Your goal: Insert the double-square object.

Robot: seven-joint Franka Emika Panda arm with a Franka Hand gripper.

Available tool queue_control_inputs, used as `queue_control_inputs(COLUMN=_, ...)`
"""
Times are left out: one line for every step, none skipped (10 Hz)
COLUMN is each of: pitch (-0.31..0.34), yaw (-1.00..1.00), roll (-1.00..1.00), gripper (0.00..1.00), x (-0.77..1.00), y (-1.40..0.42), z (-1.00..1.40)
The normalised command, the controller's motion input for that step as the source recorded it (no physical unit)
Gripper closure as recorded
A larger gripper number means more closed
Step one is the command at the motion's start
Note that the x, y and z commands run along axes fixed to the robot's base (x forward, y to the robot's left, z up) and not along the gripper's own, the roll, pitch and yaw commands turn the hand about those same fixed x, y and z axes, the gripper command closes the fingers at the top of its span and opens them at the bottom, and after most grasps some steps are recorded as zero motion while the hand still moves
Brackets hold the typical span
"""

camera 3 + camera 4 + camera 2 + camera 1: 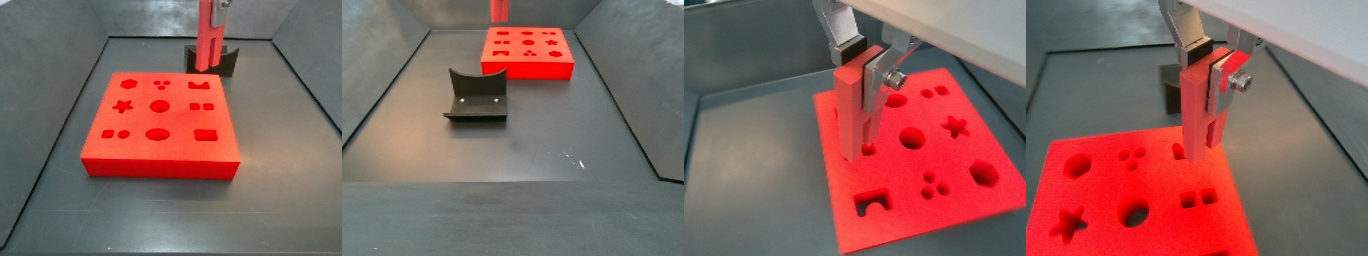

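My gripper [1209, 68] is shut on the double-square object [1200, 115], a slim bright-red peg that hangs upright with its two bars pointing down. It shows in both wrist views [855, 110] and both side views [210, 40] [498, 10]. The peg's lower end hangs well above the large red block [1133, 195], near its double-square hole. The block [160, 125] has several shaped holes, among them a double-square hole [201, 104]. The peg tip does not touch the block.
The dark grey fixture [477, 95] stands on the floor beside the red block [527, 50], just behind the peg in a side view [225, 63]. Grey walls [60, 80] enclose the dark floor [516, 150].
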Motion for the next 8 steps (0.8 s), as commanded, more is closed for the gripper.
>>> queue_control_inputs(pitch=0.0, yaw=-0.86, roll=-0.06, gripper=1.0, x=0.25, y=0.0, z=0.0)
queue_control_inputs(pitch=0.009, yaw=-0.87, roll=-0.18, gripper=1.0, x=0.25, y=0.0, z=0.0)
queue_control_inputs(pitch=0.0, yaw=-0.82, roll=-0.18, gripper=1.0, x=0.24, y=0.0, z=-0.06)
queue_control_inputs(pitch=0.0, yaw=-0.81, roll=-0.18, gripper=1.0, x=0.22, y=-0.01, z=-0.08)
queue_control_inputs(pitch=0.067, yaw=-0.81, roll=-0.12, gripper=1.0, x=0.23, y=0.0, z=-0.28)
queue_control_inputs(pitch=0.164, yaw=-0.76, roll=-0.04, gripper=1.0, x=0.11, y=-0.03, z=-0.37)
queue_control_inputs(pitch=0.204, yaw=-0.72, roll=-0.05, gripper=1.0, x=0.1, y=-0.11, z=-0.44)
queue_control_inputs(pitch=0.216, yaw=-0.7, roll=-0.06, gripper=1.0, x=0.09, y=-0.19, z=-0.46)
